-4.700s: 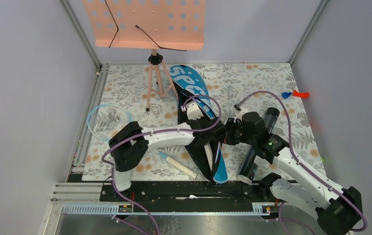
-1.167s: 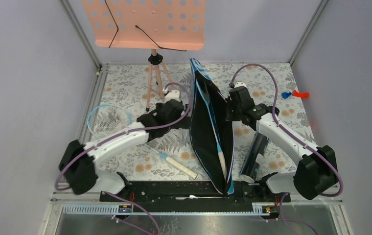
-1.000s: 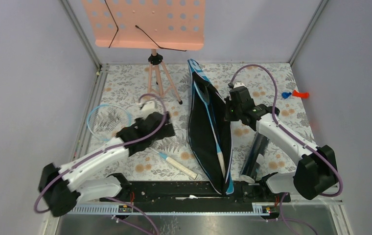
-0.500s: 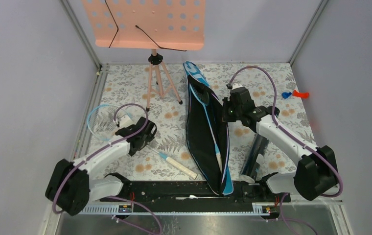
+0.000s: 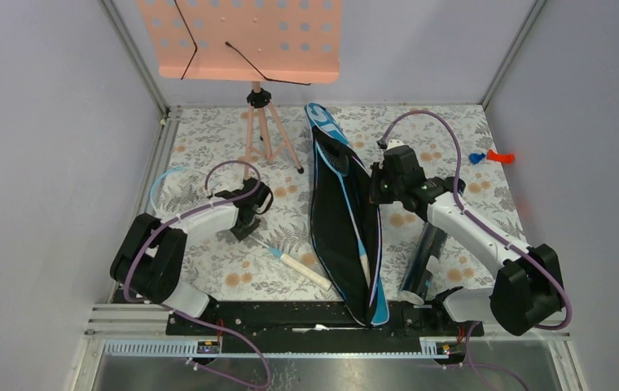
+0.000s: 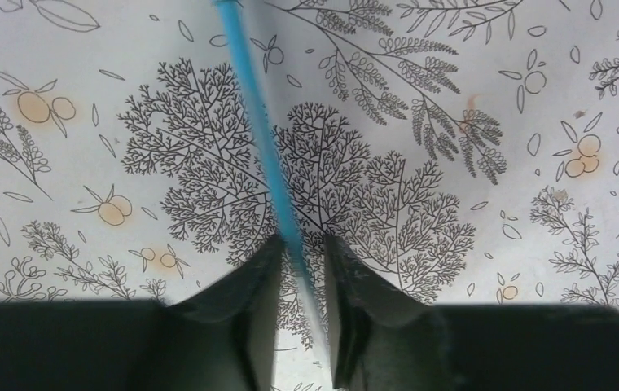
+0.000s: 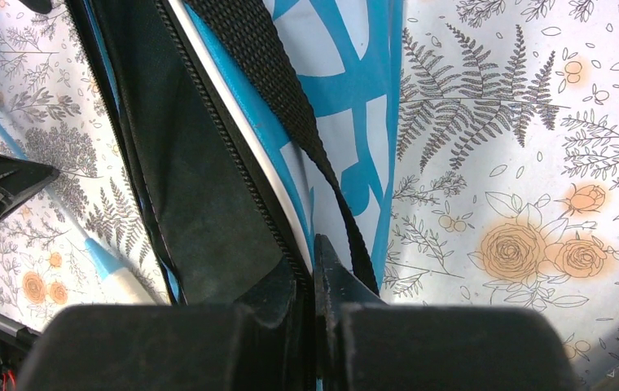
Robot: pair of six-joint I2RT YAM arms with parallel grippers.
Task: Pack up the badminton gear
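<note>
Far left on the floral counter (image 5: 469, 220), the racket (image 5: 294, 265) lies flat. Its blue head rim shows beside the left arm, and its pale handle points toward the near edge, close to the bag. The left gripper (image 5: 245, 226) is down over the thin blue shaft. In the left wrist view its fingers (image 6: 261, 277) straddle the shaft (image 6: 261, 138) with the jaws narrowly apart. The left one is at the shaft and a gap shows on the right, so nothing is clamped.

At the middle, the bag (image 5: 339, 228) lies with one side held up, running from the back of the counter to the near rail. Its black inside gapes open, and a second racket (image 5: 364, 262) shows its pale handle inside. The right gripper (image 5: 374, 186) is closed on the bag's zipped edge, pinching it by the strap (image 7: 290, 90). Right of the bag, the black tube (image 5: 422, 261) lies under the right arm. The peach stand (image 5: 241, 37) is at the back left.
</note>
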